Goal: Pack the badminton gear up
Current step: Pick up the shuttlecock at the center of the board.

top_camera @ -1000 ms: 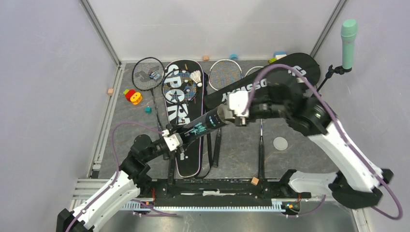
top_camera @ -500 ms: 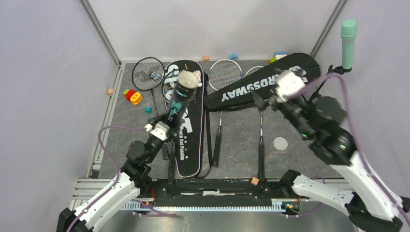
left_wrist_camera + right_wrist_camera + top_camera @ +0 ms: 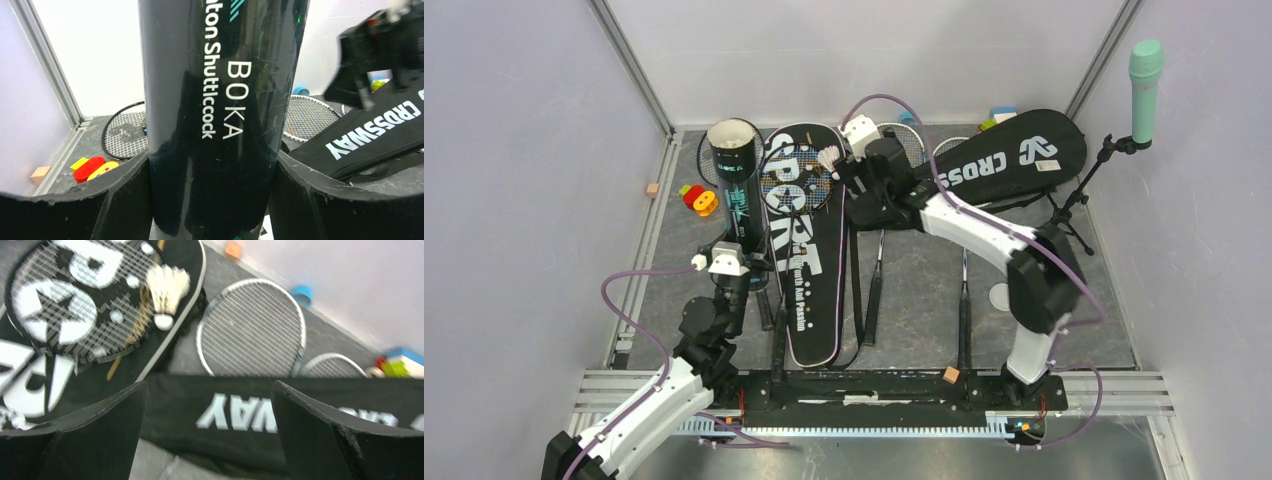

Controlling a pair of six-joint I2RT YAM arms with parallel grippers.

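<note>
My left gripper [image 3: 729,268] is shut on the long black tube [image 3: 736,190] and holds it upright at the left, open end up; the left wrist view shows the tube [image 3: 220,100] between both fingers. My right gripper [image 3: 848,176] is open and empty, well above the left end of the CROSSWAY bag [image 3: 1009,160], close to the white shuttlecock [image 3: 829,158]. The shuttlecock [image 3: 167,287] lies on a racket on the SPORT bag [image 3: 799,260]. The bag's lettering [image 3: 240,415] shows between my right fingers. A racket head [image 3: 255,330] lies beyond it.
A mint-green microphone [image 3: 1145,85] on a black stand is at the back right. Red and yellow toy blocks [image 3: 699,200] lie left of the tube. Racket handles [image 3: 964,310] point toward me. A grey disc [image 3: 1003,296] and an orange block [image 3: 950,375] lie near the front.
My left arm swung the tube from slanting across the SPORT bag to upright at the left. My right gripper left the tube's open end and moved back to beside the shuttlecock.
</note>
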